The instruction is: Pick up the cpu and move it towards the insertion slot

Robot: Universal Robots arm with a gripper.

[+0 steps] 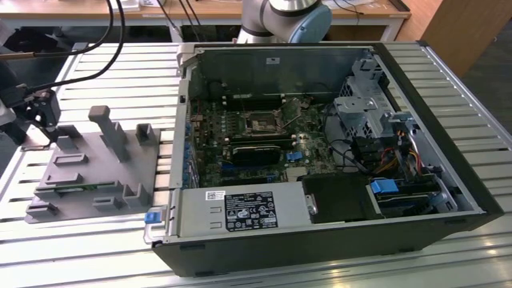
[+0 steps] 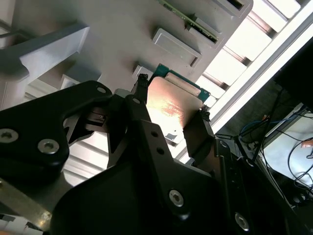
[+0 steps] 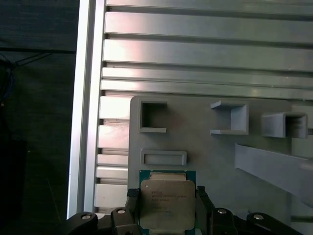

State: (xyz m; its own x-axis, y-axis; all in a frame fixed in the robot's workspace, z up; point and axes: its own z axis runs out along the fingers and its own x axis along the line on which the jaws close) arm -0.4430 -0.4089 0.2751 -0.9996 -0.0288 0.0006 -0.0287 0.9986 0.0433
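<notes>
We find the pincer (image 3: 167,211) closed on the cpu (image 3: 167,203). In both wrist views its two black fingers (image 3: 202,208) bear on opposite edges of the chip. The cpu is held over the grey fixture plate (image 3: 210,161), which lies at the exterior view's left. We can tell that the chip is clear of the plate. We judge the part light, rigid and flat. Its smooth metal lid offers little friction, and its underside would not tolerate rubbing or a drop. The green rim edges, as gripped, are in our view the proper place to hold it. The insertion slot (image 1: 262,123) sits on the motherboard (image 1: 210,168) inside the open computer case (image 1: 320,249), well apart from the pincer, with the case wall between them. The bench (image 1: 136,78) is slotted aluminium, hard and ribbed, so a dropped chip could catch in a groove. Above the plate the room is open. Inside the case a drive cage (image 1: 360,111) and loose cables (image 1: 384,159) stand to one side of the socket, and we rate the clearance there as modest.
</notes>
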